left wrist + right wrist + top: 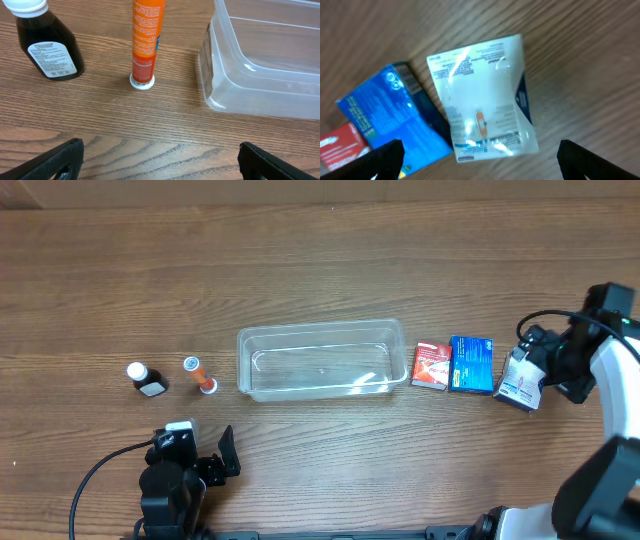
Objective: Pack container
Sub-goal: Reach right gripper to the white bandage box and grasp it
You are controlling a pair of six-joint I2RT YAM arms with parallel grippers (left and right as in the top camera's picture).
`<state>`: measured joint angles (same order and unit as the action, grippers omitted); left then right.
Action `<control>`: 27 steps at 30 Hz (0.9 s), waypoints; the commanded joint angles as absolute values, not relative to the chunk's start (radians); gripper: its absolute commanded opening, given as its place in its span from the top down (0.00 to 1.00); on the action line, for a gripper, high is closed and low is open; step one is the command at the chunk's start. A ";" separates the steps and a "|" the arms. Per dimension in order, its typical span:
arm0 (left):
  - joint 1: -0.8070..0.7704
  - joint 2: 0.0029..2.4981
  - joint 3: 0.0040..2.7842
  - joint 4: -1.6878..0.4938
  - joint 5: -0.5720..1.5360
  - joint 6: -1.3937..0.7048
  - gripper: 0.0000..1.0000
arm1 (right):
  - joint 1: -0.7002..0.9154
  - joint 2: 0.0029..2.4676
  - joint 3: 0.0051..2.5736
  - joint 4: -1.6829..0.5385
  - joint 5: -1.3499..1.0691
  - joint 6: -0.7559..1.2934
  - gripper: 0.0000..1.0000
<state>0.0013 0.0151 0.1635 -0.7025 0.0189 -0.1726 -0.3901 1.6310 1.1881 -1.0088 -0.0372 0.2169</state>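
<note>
The clear plastic container (243, 363) sits mid-table with nothing in it; its near corner shows in the left wrist view (260, 95). To its left stand an orange tube (199, 375) (145, 40) and a dark bottle with a white cap (145, 378) (47, 47). To its right lie a red box (431, 365), a blue box (471, 364) and a white box (520, 380). My left gripper (205, 460) (160, 160) is open and empty, in front of the tube. My right gripper (545, 365) (480, 160) is open over the white box (485, 95), not gripping it.
In the right wrist view the blue box (390, 115) touches the white box's left side, with the red box (340, 145) beyond it. The wooden table (320, 250) stretches behind the container. A black cable (100, 470) trails from the left arm.
</note>
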 commanded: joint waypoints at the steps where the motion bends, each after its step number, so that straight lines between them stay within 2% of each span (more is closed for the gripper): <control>1: -0.001 0.005 0.160 -0.699 0.012 -0.157 0.00 | -0.387 1.701 1.177 -0.978 -0.086 0.148 0.00; 7: -0.001 0.005 0.160 -0.700 0.012 -0.157 0.00 | -0.372 1.826 1.177 -0.950 -0.080 0.149 0.01; 11: -0.001 0.005 0.160 -0.699 0.012 -0.157 0.00 | -0.370 1.850 1.176 -0.947 -0.028 0.166 0.11; 14: -0.001 0.005 0.160 -0.700 0.012 -0.157 0.00 | -0.371 1.850 1.176 -0.951 0.007 0.190 0.27; 17: -0.001 0.005 0.160 -0.699 0.012 -0.157 0.00 | -0.369 1.847 1.213 -1.012 0.006 0.216 0.31; 20: -0.001 0.005 0.160 -0.699 0.012 -0.157 0.00 | -0.352 1.785 1.319 -1.124 -0.005 0.213 0.40; 24: -0.001 0.005 0.160 -0.699 0.012 -0.157 0.00 | -0.246 1.599 1.477 -1.248 -0.028 0.213 0.40; 27: -0.001 0.005 0.160 -0.700 0.012 -0.157 0.00 | -0.057 1.459 1.550 -1.277 -0.081 0.214 0.40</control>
<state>0.0013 0.0151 0.1635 -0.7025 0.0189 -0.1726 -0.1963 1.5860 1.4845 -1.2713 -0.0254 0.2092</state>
